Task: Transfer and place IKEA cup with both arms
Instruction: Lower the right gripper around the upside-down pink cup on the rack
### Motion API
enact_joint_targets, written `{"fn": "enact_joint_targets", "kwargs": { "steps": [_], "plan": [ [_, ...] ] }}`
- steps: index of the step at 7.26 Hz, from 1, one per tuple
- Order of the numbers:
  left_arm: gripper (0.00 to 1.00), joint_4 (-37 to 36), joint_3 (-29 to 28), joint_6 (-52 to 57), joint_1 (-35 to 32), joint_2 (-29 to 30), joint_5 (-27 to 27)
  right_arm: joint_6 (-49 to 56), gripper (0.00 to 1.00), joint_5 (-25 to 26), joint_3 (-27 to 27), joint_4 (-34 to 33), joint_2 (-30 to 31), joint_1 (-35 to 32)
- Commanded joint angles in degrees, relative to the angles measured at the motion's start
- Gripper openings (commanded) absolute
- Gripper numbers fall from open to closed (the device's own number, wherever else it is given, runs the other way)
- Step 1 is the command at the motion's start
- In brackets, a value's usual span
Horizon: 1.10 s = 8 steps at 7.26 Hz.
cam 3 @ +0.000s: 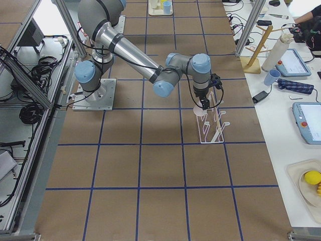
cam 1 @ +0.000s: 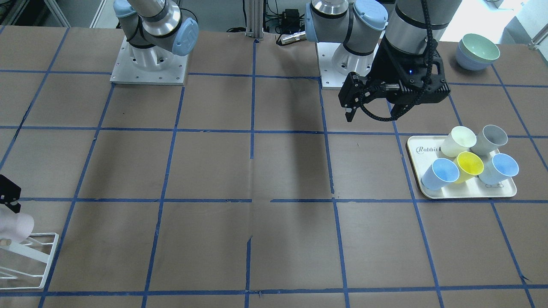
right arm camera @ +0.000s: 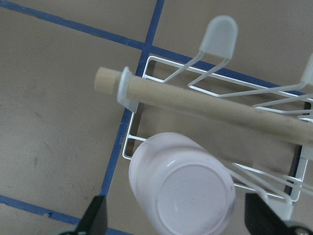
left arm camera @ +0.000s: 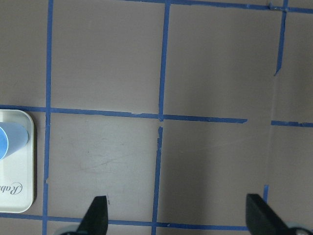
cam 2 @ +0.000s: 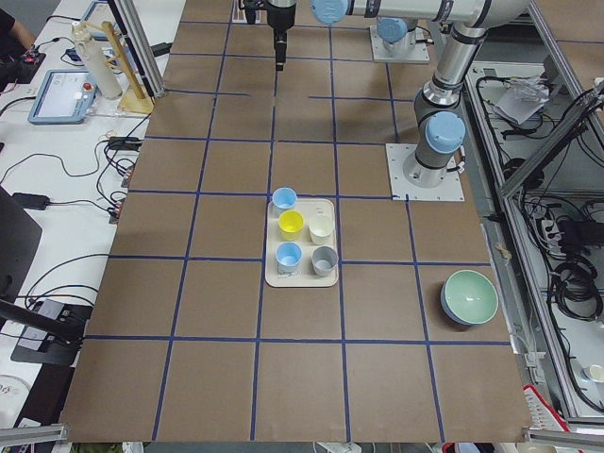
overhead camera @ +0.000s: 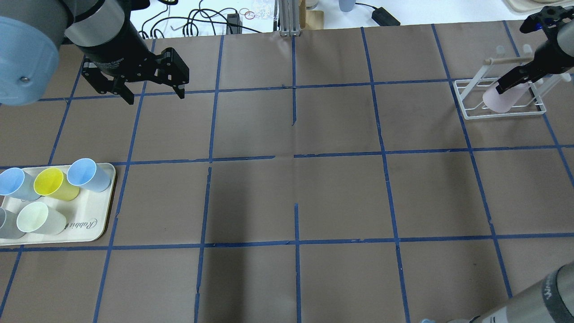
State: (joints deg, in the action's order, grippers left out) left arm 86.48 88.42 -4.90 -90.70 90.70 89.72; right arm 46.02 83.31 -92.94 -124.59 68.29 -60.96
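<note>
The pale pink IKEA cup (overhead camera: 504, 99) sits upside down and tilted on a prong of the white wire rack (overhead camera: 466, 101) at the far right. In the right wrist view its base (right arm camera: 183, 193) faces the camera. My right gripper (overhead camera: 515, 80) is open just above the cup, with its fingers (right arm camera: 98, 215) on either side and not touching it. It also shows at the left edge of the front view (cam 1: 9, 199), above the cup (cam 1: 17, 226). My left gripper (overhead camera: 154, 93) is open and empty, held above the table at the far left (left arm camera: 178, 215).
A cream tray (overhead camera: 96, 229) at the left holds light blue, yellow, pale yellow and grey cups (cam 1: 466, 164). Stacked bowls (cam 1: 477, 52) stand beside the left arm's base. The rack has a wooden rod (right arm camera: 220, 105) across its top.
</note>
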Motion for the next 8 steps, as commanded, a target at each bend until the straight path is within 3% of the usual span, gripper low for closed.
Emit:
{"fn": "enact_joint_targets", "kwargs": {
  "steps": [1, 3, 5, 8],
  "plan": [
    [1.00, 0.00, 0.00, -0.02, 0.00, 0.00, 0.02, 0.03, 1.00, 0.01, -0.05, -0.92, -0.88, -0.04],
    [1.00, 0.00, 0.00, -0.02, 0.00, 0.00, -0.07, -0.14, 0.97, -0.08, -0.05, -0.92, -1.06, -0.04],
    [1.00, 0.00, 0.00, -0.02, 0.00, 0.00, -0.07, -0.15, 0.78, -0.08, -0.05, -0.83, -1.14, -0.04],
    [1.00, 0.00, 0.00, -0.02, 0.00, 0.00, -0.07, -0.06, 0.29, -0.08, -0.05, -0.83, -1.06, -0.04]
  ]
}}
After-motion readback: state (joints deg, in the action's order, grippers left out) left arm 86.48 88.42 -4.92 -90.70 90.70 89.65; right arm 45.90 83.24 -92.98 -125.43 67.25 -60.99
